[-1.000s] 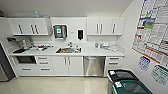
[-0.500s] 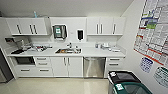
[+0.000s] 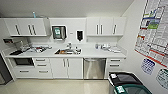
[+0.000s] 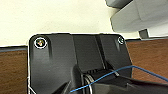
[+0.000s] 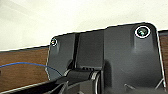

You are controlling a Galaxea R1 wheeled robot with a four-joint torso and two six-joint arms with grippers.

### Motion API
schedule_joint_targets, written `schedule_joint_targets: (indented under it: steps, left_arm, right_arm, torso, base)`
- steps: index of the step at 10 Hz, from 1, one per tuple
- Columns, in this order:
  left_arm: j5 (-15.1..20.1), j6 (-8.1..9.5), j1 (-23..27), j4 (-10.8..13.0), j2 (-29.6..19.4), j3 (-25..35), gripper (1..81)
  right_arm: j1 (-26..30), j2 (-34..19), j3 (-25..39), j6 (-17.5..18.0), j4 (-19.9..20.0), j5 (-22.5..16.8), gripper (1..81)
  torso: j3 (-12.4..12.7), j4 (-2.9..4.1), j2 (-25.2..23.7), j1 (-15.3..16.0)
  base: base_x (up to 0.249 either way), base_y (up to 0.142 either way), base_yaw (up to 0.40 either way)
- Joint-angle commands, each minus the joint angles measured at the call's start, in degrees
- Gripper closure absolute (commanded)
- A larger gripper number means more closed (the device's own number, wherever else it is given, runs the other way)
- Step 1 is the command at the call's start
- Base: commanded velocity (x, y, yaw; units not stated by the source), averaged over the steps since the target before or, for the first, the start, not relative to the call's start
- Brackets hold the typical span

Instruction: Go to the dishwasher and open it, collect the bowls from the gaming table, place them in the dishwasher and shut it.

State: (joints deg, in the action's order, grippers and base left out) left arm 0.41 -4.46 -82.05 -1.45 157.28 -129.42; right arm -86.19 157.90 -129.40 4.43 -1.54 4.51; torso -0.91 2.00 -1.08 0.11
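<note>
Whether either gripper is released or clenched cannot be told — both wrist views show the robot's dark plate over pale floor [image 4: 50,17] and a brown wood-toned band. In the head view the dishwasher [image 3: 94,68] sits closed under the white counter [image 3: 100,53], its steel front just right of the cabinet below the sink [image 3: 68,51]. A dark bin [image 3: 125,79] stands near the dishwasher's right — posters [image 3: 152,30] on the wall beyond.

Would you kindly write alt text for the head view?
A closed stainless-steel dishwasher sits under a white counter, right of the sink. White wall cabinets hang above; a dark bin stands at lower right below wall posters.
</note>
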Motion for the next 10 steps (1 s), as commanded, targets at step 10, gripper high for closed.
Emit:
schedule_joint_targets:
  steps: [10]
  left_arm:
    - [2.93, -0.11, 3.52, 0.48, -1.09, 1.00, 1.0]
  right_arm:
    - [2.99, -0.81, 1.09, -0.21, 0.04, -2.75, 1.0]
  torso:
    - [-0.02, 0.00, 0.02, -0.04]
  base:
    - [0.083, 0.000, 0.000]
